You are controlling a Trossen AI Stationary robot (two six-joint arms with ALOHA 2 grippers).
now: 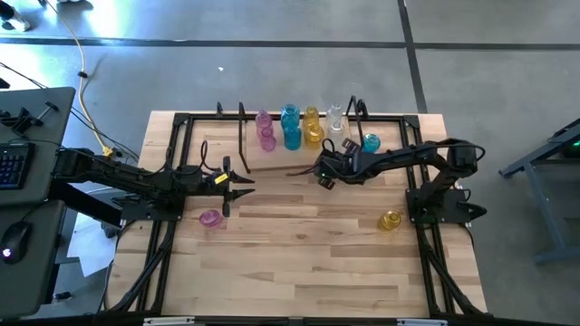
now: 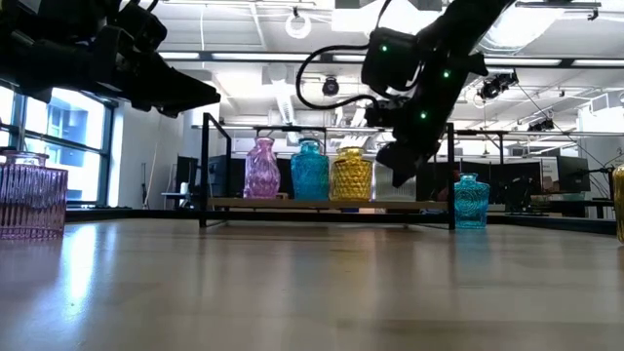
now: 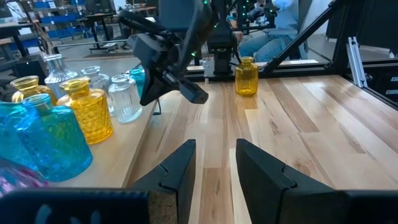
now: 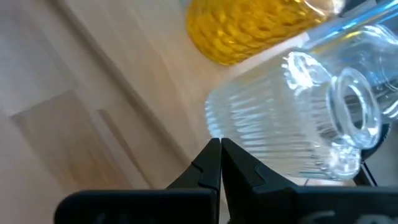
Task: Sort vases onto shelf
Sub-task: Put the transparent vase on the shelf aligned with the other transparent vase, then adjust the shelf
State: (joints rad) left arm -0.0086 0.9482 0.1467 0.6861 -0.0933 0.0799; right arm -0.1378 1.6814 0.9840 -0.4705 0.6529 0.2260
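Observation:
The black shelf (image 1: 243, 136) stands at the table's far side and carries pink (image 2: 261, 168), teal (image 2: 310, 171), yellow (image 2: 351, 175) and clear (image 1: 335, 115) vases, standing upright on their bases. My right gripper (image 1: 323, 172) (image 4: 219, 144) is shut and hovers by the shelf's right half, right in front of a clear ribbed vase (image 4: 280, 118). My left gripper (image 1: 243, 187) (image 3: 216, 149) is open over bare table near the shelf's left end. Loose vases stand on the table: pink (image 1: 210, 218), yellow (image 1: 390, 220), and teal (image 1: 371, 142) beside the shelf's right post. My right gripper's shut fingertips (image 4: 214, 152) stand right at the ribbed lower body (image 4: 230, 127) of the clear vase, coming at it from the table's near side. Whether they touch it, I cannot tell.
The larger black rail frame (image 1: 168, 181) edges the table on both sides. Bare wood spreads across the near half (image 1: 299, 263). In the left wrist view a person (image 3: 273, 31) sits beyond the table's right edge. A desk with a keyboard (image 1: 14, 167) is off to the left.

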